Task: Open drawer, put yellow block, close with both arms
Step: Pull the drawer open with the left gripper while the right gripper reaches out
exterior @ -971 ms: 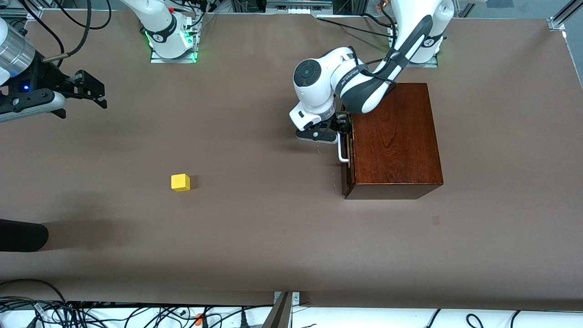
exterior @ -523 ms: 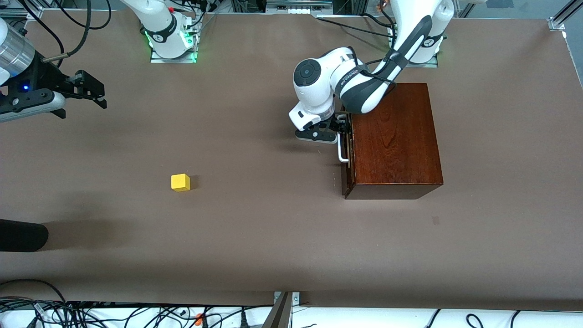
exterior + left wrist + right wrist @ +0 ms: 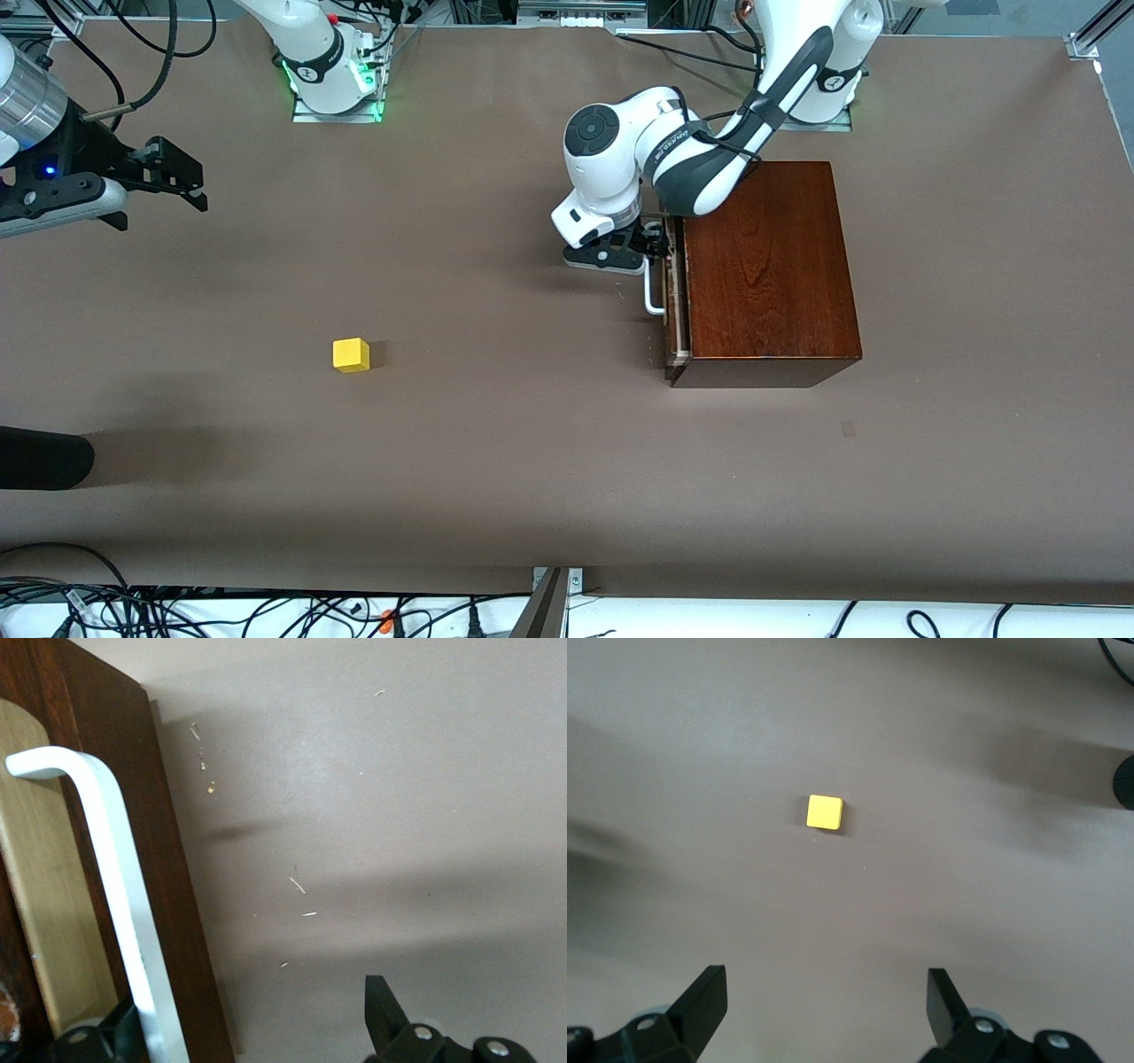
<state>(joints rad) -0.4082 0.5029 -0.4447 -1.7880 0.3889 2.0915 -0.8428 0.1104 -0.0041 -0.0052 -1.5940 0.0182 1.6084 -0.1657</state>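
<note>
The drawer (image 3: 673, 301), right of centre in the front view, stood only a crack out of its dark box (image 3: 766, 270); a sliver of pale wood showed beside the front, so opening had barely begun. The left claw (image 3: 654, 244) sat at the white handle (image 3: 653, 292), one finger on each side of the bar; whether it actually pinched the bar I could not tell. The block (image 3: 351, 354) lay on the bare surface (image 3: 532, 461) at lower left of the frame, well apart from the box, not yet picked up. The right claw (image 3: 190, 182) hung wide open and empty at the upper left edge (that arm waited). Loading and closing remained. Lettering on the left arm's sleeve was too small to read.
</note>
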